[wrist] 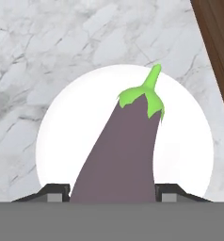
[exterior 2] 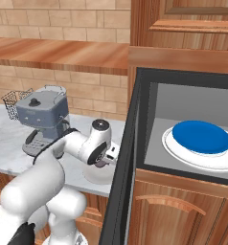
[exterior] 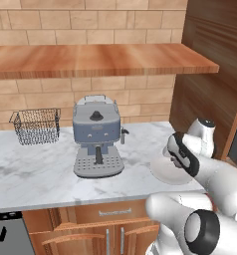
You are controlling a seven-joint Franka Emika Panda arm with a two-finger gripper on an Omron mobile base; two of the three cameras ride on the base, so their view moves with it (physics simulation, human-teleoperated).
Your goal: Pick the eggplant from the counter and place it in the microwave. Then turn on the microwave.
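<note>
Clearly, the eggplant (wrist: 121,155) is seen in the hand view between the two dark fingertips (wrist: 55,192), its green stem pointing away from the hand. The gripper (wrist: 111,193) is partly closed, with a finger set against each side of the eggplant, so it appears gripped. Beneath it a white plate (wrist: 57,141) is seen on the marbled counter (wrist: 48,47); whether the eggplant is lifted off the plate cannot be told. In the right base view the microwave (exterior 2: 149,79) is shown with its door (exterior 2: 120,182) swung open, and a blue dish (exterior 2: 202,136) on a white plate is seen inside. A grey coffee machine (exterior: 96,137) and a wire basket (exterior: 36,125) are placed on the counter.
</note>
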